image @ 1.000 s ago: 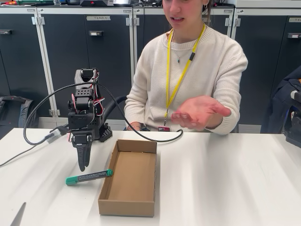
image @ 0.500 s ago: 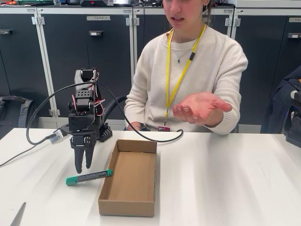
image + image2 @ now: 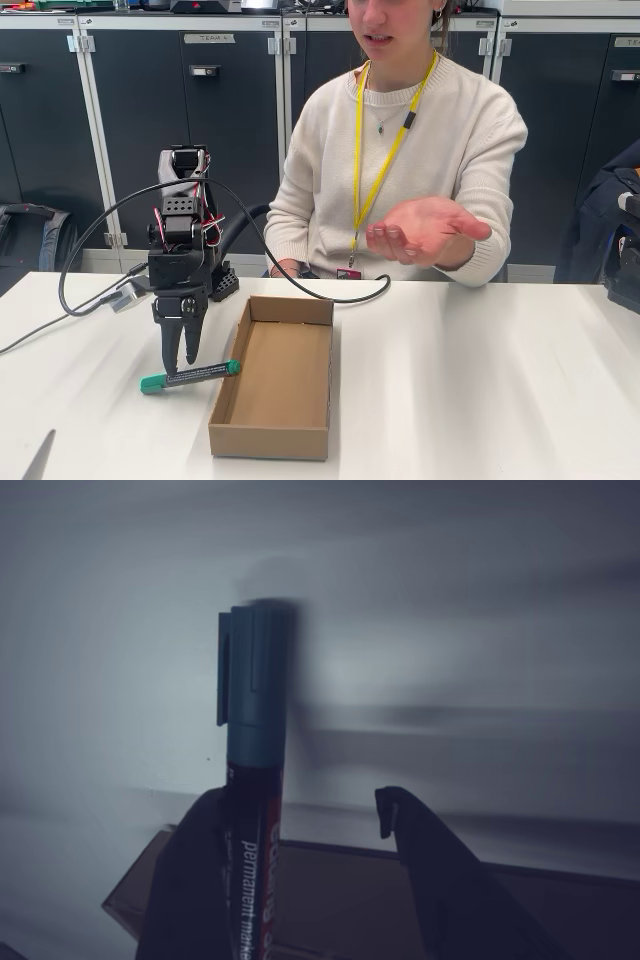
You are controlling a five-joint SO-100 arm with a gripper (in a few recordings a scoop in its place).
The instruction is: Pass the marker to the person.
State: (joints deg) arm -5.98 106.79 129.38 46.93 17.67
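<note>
The marker lies tilted on the white desk, teal cap toward 9 o'clock in the fixed view, its other end up on the left wall of the open cardboard box. I see the gripper pointing down at a slant over the barrel, jaws parted narrowly with tips straddling it near the cap end; whether they touch it I cannot tell. In the wrist view the marker lies close against the left finger, with a clear gap to the right one. The person sits behind the desk at 1 o'clock from the box, one hand held out palm up above the desk edge.
</note>
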